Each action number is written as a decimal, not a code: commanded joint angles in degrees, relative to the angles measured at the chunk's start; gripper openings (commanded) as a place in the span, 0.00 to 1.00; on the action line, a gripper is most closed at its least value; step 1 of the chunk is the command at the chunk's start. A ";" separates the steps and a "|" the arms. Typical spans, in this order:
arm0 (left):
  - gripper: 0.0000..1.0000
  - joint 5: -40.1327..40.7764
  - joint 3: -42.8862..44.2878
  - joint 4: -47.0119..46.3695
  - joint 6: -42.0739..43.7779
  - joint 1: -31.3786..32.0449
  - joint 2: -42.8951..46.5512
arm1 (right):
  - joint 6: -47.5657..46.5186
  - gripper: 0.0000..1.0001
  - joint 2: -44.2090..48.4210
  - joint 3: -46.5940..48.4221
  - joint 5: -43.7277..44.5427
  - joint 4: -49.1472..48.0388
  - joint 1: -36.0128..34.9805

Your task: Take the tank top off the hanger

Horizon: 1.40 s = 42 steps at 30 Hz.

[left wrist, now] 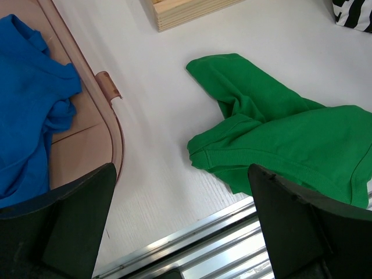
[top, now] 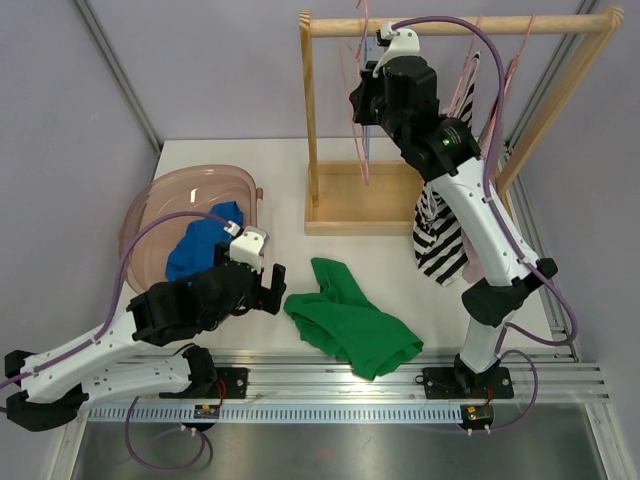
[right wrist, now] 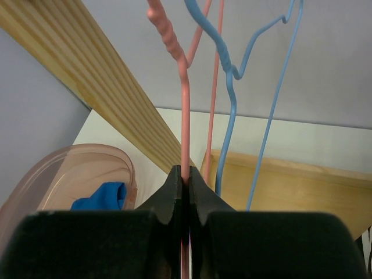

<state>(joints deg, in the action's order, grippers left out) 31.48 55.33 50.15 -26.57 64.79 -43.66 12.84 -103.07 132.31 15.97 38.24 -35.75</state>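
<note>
A: Surface and room first?

B: White matte table [top: 290,190], plain lilac-grey walls [top: 200,60] at the left and far sides, ribbed aluminium rails [top: 330,375] along the near edge. Far centre-right, a pale wooden rack [top: 450,25] with a square post and a round top bar.

A: And the green tank top [top: 345,320]?

B: Off the hanger, lying crumpled on the table near the rails, between the two arm bases. Just right of the left gripper [left wrist: 183,226], not touching it. Well apart from the right gripper [right wrist: 187,192], up at the rack's bar.

A: Jaws?

B: Left: spread wide, hovering well above bare table between the basin [top: 160,195] and the green cloth, holding nothing. Right: pressed together on the thin shaft of the pink hanger [right wrist: 185,116], below its twisted neck.

A: Materials, shapes?

B: Soft knit on the tank top, with a ribbed hem band visible in the left wrist view, folded over itself. Pink hanger: slim coated wire. Beside it, a blue wire hanger [right wrist: 232,81] of the same build. Basin: translucent pink plastic, rounded, small tab on its right rim, holding a bunched blue garment [top: 200,245]. At the right of the rack, a black-and-white striped garment [top: 438,240] hanging down behind the right arm.
</note>
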 commanded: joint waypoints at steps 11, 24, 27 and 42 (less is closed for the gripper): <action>0.99 0.33 -0.31 -1.46 -0.24 0.42 0.77 | 0.25 0.50 -0.65 3.40 0.12 2.72 -0.81; 0.99 0.07 -0.40 -1.72 -0.24 0.59 1.03 | -0.97 0.81 18.42 -9.43 -0.50 1.05 -1.08; 0.99 -0.19 -0.31 -2.34 -0.50 0.60 0.86 | -1.59 0.99 23.25 -14.70 -0.49 1.22 -1.08; 0.99 -4.68 2.06 -14.02 -2.88 4.37 -14.42 | 2.01 1.00 57.35 -54.25 -6.48 3.77 -1.08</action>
<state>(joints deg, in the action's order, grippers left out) 27.79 55.07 41.67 -28.38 67.59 -54.06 13.28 -51.44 80.27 9.78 42.39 -36.45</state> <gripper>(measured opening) 0.988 0.993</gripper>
